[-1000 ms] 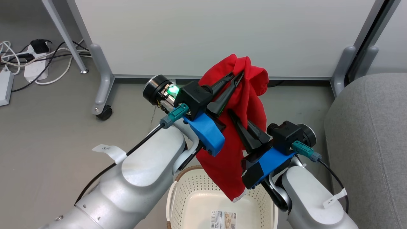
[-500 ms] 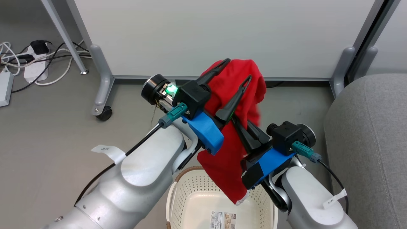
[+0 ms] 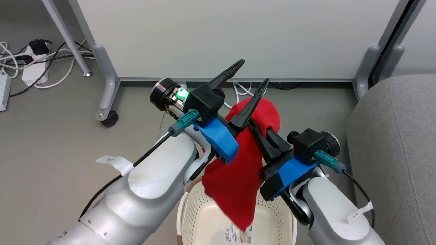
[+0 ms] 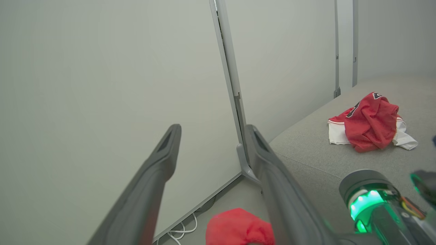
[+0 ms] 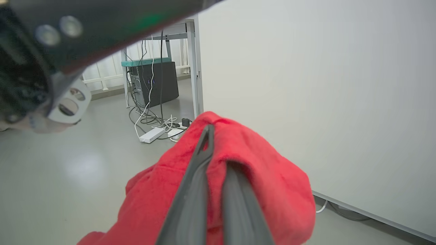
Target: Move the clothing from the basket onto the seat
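**Red garment slips free of the left tool and hangs from the right**

Since a second ago the left tool [image 3: 252,72] has spread its fingers. The red garment [image 3: 238,177] has dropped clear of them and now hangs lower than it did. The left tool stands wide open with nothing between its fingers, which point toward a white panel [image 3: 238,34].

The right tool [image 3: 256,128] has its two fingers pressed together on the upper part of the garment. In the right wrist view the red cloth bunches over and around those fingers [image 5: 201,160].

The garment drapes down between the two arms. Its lower end hangs inside the cream basket [image 3: 204,200], over a printed label [image 3: 235,233] on the basket floor. Whether the cloth touches the floor of the basket cannot be told.

The grey sofa [image 3: 391,143] stands to the robot's right of the basket. In the left wrist view a red and white jersey [image 4: 369,122] lies crumpled on the sofa's seat.
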